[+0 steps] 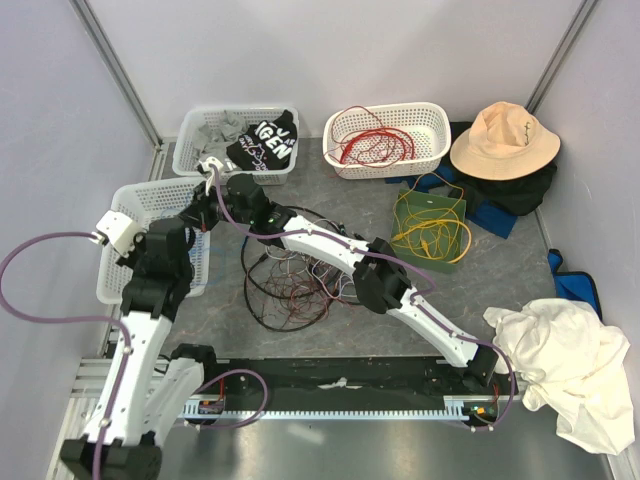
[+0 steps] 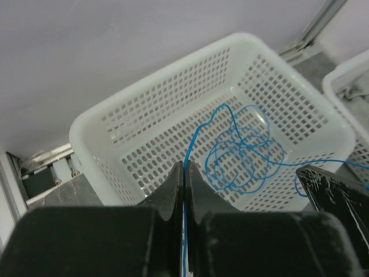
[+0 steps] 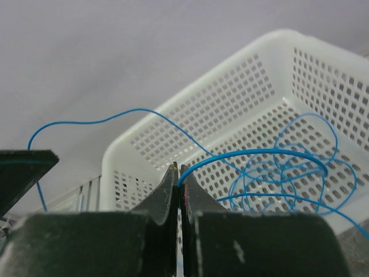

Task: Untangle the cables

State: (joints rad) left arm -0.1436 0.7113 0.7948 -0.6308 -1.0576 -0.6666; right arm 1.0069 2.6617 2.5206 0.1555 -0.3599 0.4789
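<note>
Up close: left hand (image 2: pixel 183 167) pressed together, pinching the blue cable (image 2: pixel 242 150) just above the white basket (image 2: pixel 115 109). Same with the right hand (image 3: pixel 177 170): pressed tight on that blue cable too, over the same basket. Most of the blue cable lying in loose loops inside the basket, with only a short bit held up between both hands.

Looks like a good way along. Red cables (image 1: pixel 375 145) sorted into a far basket (image 1: pixel 440 130). Yellow cables (image 1: pixel 432 235) sorted into a green box (image 1: pixel 405 200). Blue one nearly put away.

Left to do, most likely: letting go of the blue one, then picking apart the dark heap (image 1: pixel 290 280), mostly black and dark red as far as can be told, lying knotted in the middle of the desk (image 1: pixel 500 290) between the two arms.
</note>
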